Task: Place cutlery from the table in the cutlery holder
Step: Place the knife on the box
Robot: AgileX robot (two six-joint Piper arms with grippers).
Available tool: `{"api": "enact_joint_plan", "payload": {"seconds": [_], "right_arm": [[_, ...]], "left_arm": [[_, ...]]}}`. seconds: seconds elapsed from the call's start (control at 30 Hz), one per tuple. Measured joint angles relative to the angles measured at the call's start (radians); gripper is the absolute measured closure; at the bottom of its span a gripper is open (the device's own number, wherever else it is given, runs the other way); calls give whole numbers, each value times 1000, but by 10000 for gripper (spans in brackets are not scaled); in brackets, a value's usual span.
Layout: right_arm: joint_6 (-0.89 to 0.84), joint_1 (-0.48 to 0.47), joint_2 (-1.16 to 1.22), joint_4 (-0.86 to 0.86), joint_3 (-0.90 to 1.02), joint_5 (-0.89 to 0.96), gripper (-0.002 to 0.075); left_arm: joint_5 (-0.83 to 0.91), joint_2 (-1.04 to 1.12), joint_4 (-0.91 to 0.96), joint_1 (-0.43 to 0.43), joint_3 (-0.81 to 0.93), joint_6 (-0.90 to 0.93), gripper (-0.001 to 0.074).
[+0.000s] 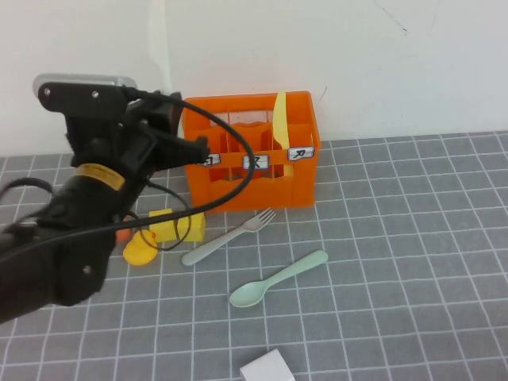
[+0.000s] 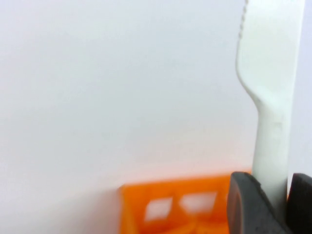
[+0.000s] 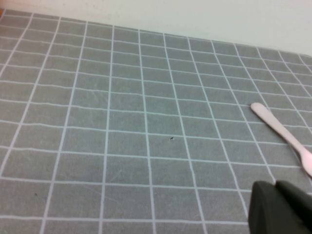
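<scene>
My left gripper [image 1: 168, 111] [image 2: 280, 197] is shut on the white knife [image 2: 270, 83] and holds it upright, blade up, by the left end of the orange cutlery holder [image 1: 252, 171]. The knife shows pale against the wall in the high view [image 1: 161, 51]. The holder's rim shows left of the gripper in the left wrist view [image 2: 170, 204]. A yellow knife [image 1: 279, 119] stands in the holder's right compartment. The grey-green fork [image 1: 230, 236] and mint-green spoon [image 1: 278, 279] lie on the table [image 1: 397, 238] in front of the holder. My right gripper [image 3: 280, 209] is shut and empty over bare tiles, outside the high view.
A yellow cube [image 1: 176, 226] and a yellow rubber duck [image 1: 140, 250] sit beside my left arm. A small white box [image 1: 268, 369] lies at the front edge. A pale cutlery handle [image 3: 278, 129] lies near my right gripper. The wall stands close behind the holder.
</scene>
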Motion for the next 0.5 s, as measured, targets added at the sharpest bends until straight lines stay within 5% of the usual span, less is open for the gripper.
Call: {"api": "enact_joint_plan", "payload": {"seconds": [0.23,0.5], "right_arm": [[0,0,0,0,0,0,729],[0,0,0,0,0,0,729]], "left_arm": [[-190,192,173,0,-101,-307,604],[-197,387,328,-42,-330,-351,604]]}}
